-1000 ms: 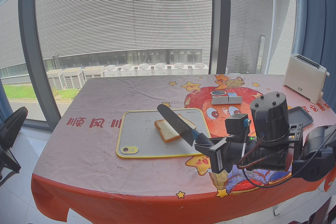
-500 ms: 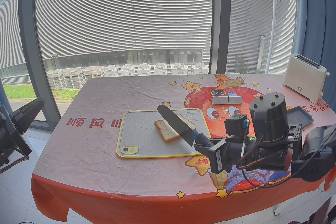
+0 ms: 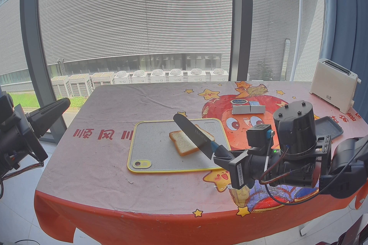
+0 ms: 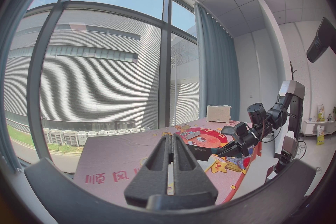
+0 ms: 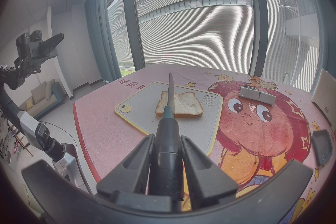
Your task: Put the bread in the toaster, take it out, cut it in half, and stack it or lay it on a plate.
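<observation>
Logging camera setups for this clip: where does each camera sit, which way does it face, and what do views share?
Head view: on the head, looking down at bread on the cutting board; right gripper holds the knife, left gripper off the table's left.
Left wrist view: faces across the table to the toaster, past its own gripper.
Right wrist view: behind its gripper, faces along the knife at the bread.
Shared: each wrist view shows the other gripper.
</observation>
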